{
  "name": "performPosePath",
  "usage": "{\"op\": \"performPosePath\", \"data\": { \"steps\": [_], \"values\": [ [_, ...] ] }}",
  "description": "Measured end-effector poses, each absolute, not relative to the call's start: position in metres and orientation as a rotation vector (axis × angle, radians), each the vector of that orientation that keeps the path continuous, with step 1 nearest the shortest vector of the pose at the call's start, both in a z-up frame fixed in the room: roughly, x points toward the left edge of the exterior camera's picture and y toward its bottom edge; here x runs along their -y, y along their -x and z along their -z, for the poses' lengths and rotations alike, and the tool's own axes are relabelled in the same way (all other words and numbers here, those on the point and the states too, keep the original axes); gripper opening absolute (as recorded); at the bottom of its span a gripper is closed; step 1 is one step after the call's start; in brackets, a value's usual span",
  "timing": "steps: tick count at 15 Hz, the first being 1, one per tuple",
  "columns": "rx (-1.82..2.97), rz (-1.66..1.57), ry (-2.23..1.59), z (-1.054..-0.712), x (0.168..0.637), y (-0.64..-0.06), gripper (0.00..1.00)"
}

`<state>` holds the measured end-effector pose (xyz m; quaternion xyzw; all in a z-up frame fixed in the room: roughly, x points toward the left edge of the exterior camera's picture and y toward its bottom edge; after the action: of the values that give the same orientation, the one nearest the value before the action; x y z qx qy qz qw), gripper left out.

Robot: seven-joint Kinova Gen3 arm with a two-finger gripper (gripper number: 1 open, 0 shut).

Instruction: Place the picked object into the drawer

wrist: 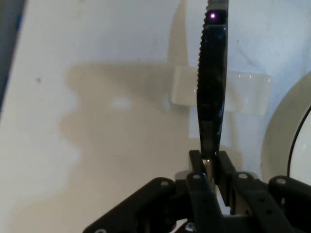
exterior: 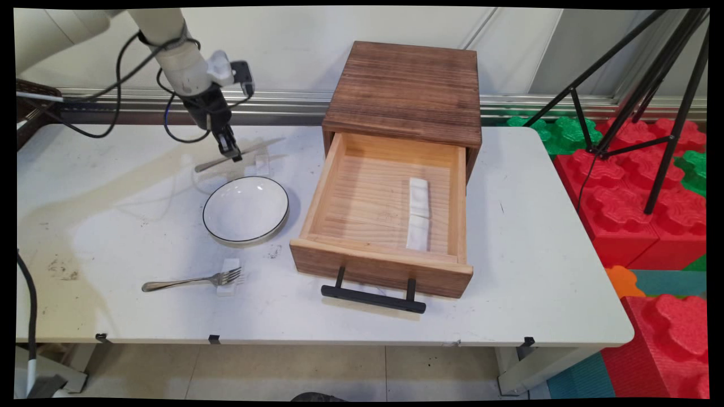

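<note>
Gripper (exterior: 232, 151) sits at the far left of the table (exterior: 537, 237), and I see its fingers closed tight on a knife (exterior: 240, 154), pinching it at about the junction of handle and blade. From the hand view the blade (wrist: 211, 87) rises straight away from the fingers, edge-on, with its serrated side to that picture's left. In the main view the knife hangs just above the table, a little beyond the bowl (exterior: 246, 210), over a small clear block (exterior: 262, 164) that lies on the table under it.

I judge the knife to be light, stiff metal, smooth and so liable to slip or swing in a narrow pinch. A grip near the middle, as I have it, looks the steadiest; a grip further out toward either end would let it pivot. It isn't fragile, though the clear block beneath and the bowl beside it could be knocked.

Its long axis runs across the table from left to right, rising slightly toward the right and the far side; the handle end points left and the tip points right, toward the drawer box (exterior: 404, 90).

Moving right and nearer: the white bowl with a dark rim stands empty, and nearer than that a fork (exterior: 192, 280) lies with its tines to the right, resting on a small white block (exterior: 229, 278). Right again, the drawer (exterior: 384, 215) is pulled out toward the near side, with a folded white cloth (exterior: 418, 213) lying in its right half.
</note>
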<state>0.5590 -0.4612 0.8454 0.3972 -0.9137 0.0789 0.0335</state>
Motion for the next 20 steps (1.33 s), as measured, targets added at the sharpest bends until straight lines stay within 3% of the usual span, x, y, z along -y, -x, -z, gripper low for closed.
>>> {"op": "performPosePath", "data": {
  "steps": [12, 20],
  "values": [
    [2.66, -0.589, -1.131, -0.979, 0.435, -0.488, 0.0],
    [2.666, -0.567, -0.772, -1.02, 0.415, -0.394, 0.0]
  ]
}}
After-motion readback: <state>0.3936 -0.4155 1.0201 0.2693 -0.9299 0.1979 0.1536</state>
